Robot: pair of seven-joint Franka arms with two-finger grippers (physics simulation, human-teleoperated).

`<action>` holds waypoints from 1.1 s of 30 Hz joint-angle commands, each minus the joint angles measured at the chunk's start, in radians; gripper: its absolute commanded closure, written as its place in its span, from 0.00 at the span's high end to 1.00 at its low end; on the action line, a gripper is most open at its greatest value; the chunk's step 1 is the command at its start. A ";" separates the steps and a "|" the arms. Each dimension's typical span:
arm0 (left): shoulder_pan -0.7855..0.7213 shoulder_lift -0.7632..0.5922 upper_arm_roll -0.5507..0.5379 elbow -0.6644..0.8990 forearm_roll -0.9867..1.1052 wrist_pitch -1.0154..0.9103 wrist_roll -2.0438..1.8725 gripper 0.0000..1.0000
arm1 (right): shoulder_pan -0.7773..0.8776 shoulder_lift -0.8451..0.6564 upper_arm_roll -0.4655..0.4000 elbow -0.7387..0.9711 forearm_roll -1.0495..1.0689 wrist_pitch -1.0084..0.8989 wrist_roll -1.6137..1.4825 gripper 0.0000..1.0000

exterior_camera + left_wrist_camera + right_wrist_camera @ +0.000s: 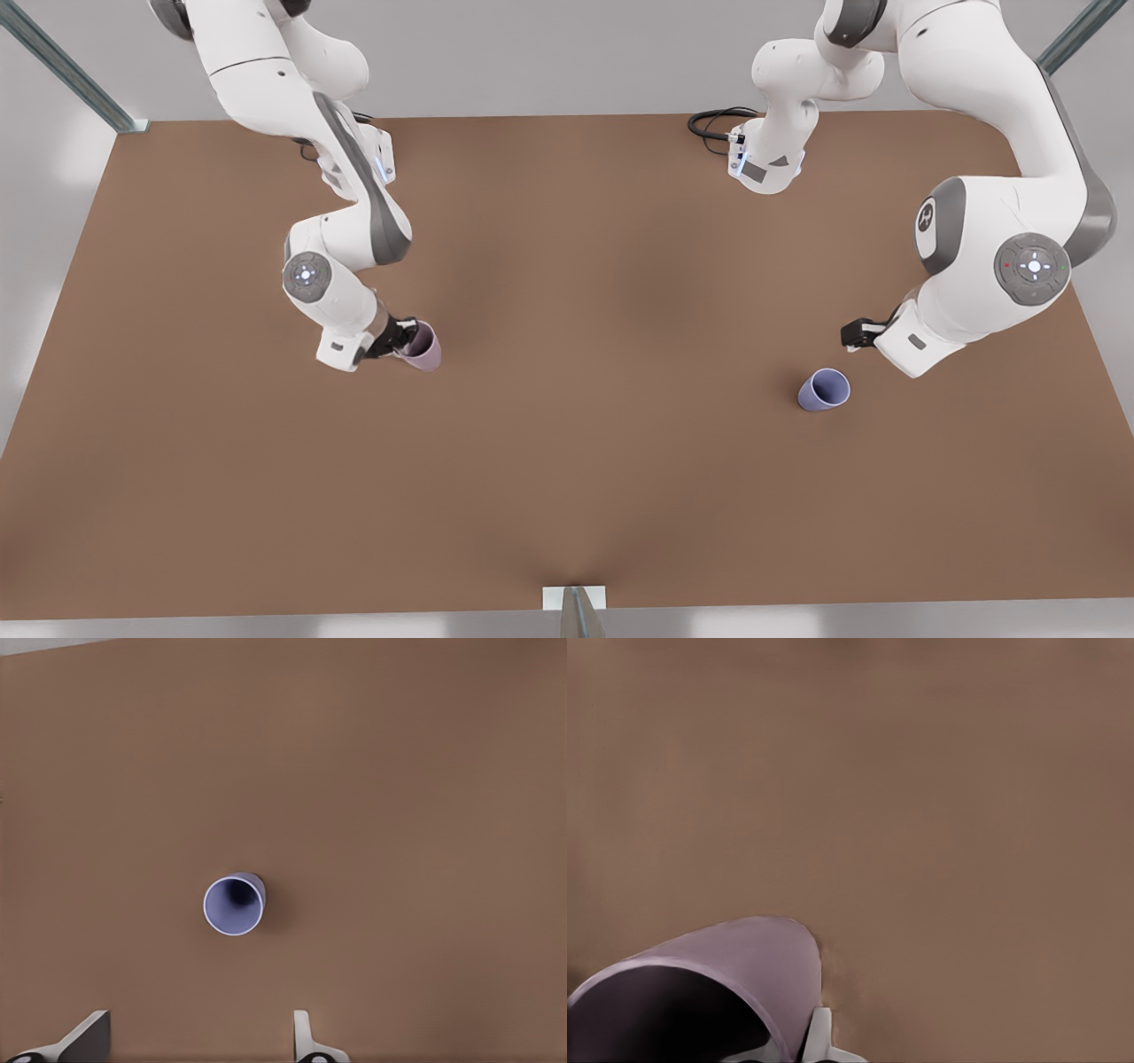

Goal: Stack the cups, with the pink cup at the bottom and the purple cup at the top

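Nearest the front camera, a small pale bracket (pixel 574 597) sits at the near edge of the brown worktop (pixel 567 461), with grey metal posts (pixel 71 71) at the far corners and a plain pale wall behind; on the front view's left the right gripper (pixel 400 338) has its jaws clenched on the rim of the pink cup (pixel 423 347), which stands on the worktop; on the front view's right the left gripper (pixel 858 334) hangs near the purple cup (pixel 823 390), which stands upright, well apart from the pink one; a black cable (pixel 713 124) loops by the far arm base. From the left wrist, the purple cup (pixel 234 904) is seen from above on bare brown surface, the two fingertips (pixel 303 1032) spread wide, released and clear of it. From the right wrist, the pink cup (pixel 718 983) with its dark inside sits against one fingertip (pixel 819 1036), over the same plain worktop (pixel 966 815).
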 commanded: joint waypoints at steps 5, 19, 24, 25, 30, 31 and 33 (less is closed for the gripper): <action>0.000 0.004 0.008 0.000 -0.006 0.014 0.006 1.00 | 0.295 0.419 -0.006 0.645 0.079 -0.277 0.744 0.21; 0.028 0.084 0.150 -0.389 -0.152 0.606 0.270 1.00 | 0.532 0.801 -0.187 1.046 0.075 -0.199 1.106 0.21; 0.037 0.121 0.150 -0.498 -0.152 0.789 0.298 1.00 | 0.532 0.812 -0.187 1.058 0.075 -0.188 1.109 0.21; 0.040 0.136 0.150 -0.500 -0.153 0.790 0.299 1.00 | 0.534 0.815 -0.185 1.058 0.075 -0.184 1.109 0.21; 0.041 0.167 0.150 -0.535 -0.153 0.793 0.321 1.00 | 0.540 0.838 -0.184 1.058 0.075 -0.153 1.122 0.21; 0.041 0.174 0.150 -0.543 -0.153 0.792 0.327 1.00 | 0.540 0.838 -0.184 1.058 0.075 -0.150 1.123 0.21; 0.041 0.190 0.152 -0.552 -0.153 0.781 0.328 1.00 | 0.540 0.836 -0.184 1.058 0.075 -0.150 1.122 0.29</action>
